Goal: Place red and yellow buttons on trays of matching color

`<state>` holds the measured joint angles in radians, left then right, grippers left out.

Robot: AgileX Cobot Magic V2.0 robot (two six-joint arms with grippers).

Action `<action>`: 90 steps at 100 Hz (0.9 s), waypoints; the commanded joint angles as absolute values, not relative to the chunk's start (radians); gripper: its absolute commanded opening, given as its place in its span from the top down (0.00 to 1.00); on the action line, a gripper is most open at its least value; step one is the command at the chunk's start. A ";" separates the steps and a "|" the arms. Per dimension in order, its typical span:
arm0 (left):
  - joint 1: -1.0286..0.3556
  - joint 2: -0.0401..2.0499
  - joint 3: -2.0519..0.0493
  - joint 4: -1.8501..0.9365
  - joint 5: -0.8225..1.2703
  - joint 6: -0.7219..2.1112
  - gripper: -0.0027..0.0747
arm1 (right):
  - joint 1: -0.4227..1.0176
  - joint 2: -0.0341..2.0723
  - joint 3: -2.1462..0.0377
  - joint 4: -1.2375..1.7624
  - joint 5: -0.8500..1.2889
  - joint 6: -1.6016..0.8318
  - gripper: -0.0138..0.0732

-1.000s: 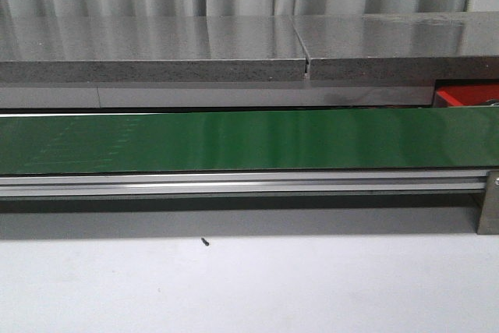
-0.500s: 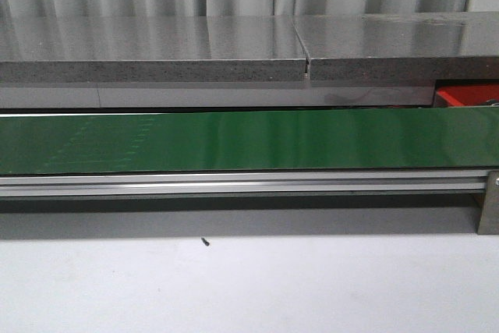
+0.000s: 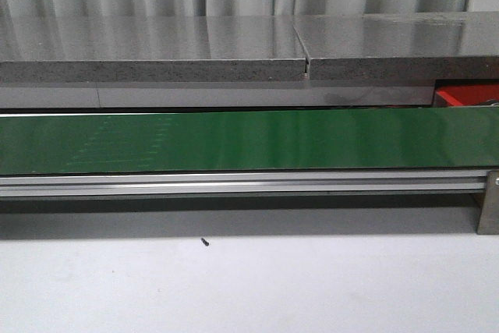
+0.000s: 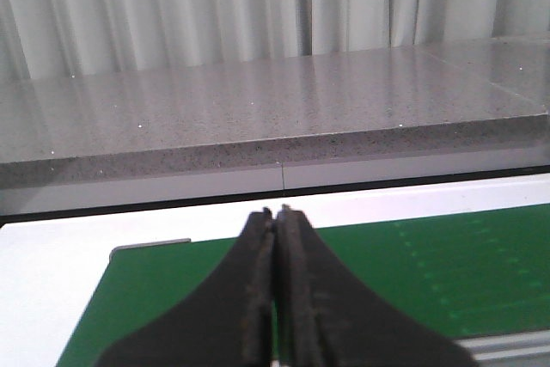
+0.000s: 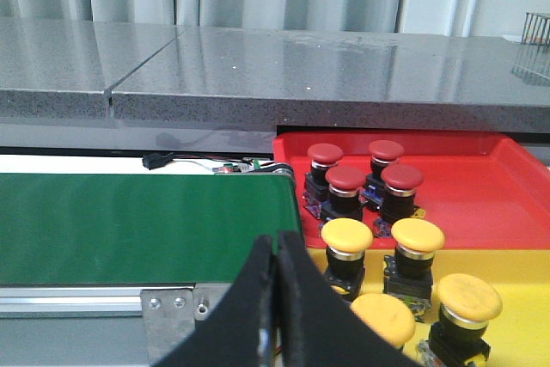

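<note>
My left fingers [image 4: 275, 285] are black, curved and rough on the inside, and they are pressed flat together with nothing between them. They sit low in the middle of the left wrist picture, over a smooth green belt [image 4: 430, 272] with faint dotted lines on it. Behind the belt is a long speckled grey stone counter [image 4: 258, 118], shiny on top, and behind that hang pale folded curtains [image 4: 215, 6].

My right fingers [image 5: 277, 298] look the same, black and shut tight on nothing, low in the middle of the right wrist picture. On the right of that picture is a bright red plastic tray [image 5: 481, 186] with a raised rim. Four round red mushroom-top buttons [image 5: 347, 180] on black bases stand close together in its left part. Just below it is a bright yellow plastic tray [image 5: 516, 281], touching the red one. Four round yellow mushroom-top buttons [image 5: 418, 236] with silver rings stand in it. A silver metal bracket [image 5: 172, 315] with screws sits at the belt's end.

In the front picture the green belt [image 3: 234, 142] runs straight across the middle, on a ribbed silver metal rail [image 3: 234, 185]. Only a small corner of the red tray [image 3: 466, 96] peeks out at the right edge. A tiny dark speck [image 3: 205, 242] lies on the pale floor below.
</note>
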<state>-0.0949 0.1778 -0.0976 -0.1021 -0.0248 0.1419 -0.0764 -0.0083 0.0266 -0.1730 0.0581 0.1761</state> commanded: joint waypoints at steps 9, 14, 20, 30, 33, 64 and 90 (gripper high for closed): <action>-0.093 0.046 0.007 -0.103 -0.122 0.103 0.99 | -0.077 -0.028 0.027 -0.183 -0.023 0.175 0.97; -0.092 -0.017 0.007 -0.105 -0.021 0.103 0.99 | -0.077 -0.028 0.027 -0.183 -0.023 0.175 0.97; -0.085 -0.042 0.010 -0.105 0.013 0.103 0.99 | -0.077 -0.027 0.027 -0.183 -0.024 0.175 0.97; -0.063 -0.038 0.010 -0.103 0.025 0.103 0.99 | -0.077 -0.026 0.027 -0.183 -0.021 0.175 0.97; -0.053 -0.041 0.010 -0.103 0.027 0.103 0.99 | -0.077 -0.026 0.027 -0.183 -0.020 0.175 0.97; -0.047 -0.041 0.010 -0.107 -0.006 0.103 0.99 | -0.077 -0.026 0.027 -0.183 -0.015 0.175 0.97; -0.047 -0.041 0.010 -0.107 -0.006 0.103 0.99 | -0.077 -0.026 0.027 -0.183 -0.015 0.175 0.97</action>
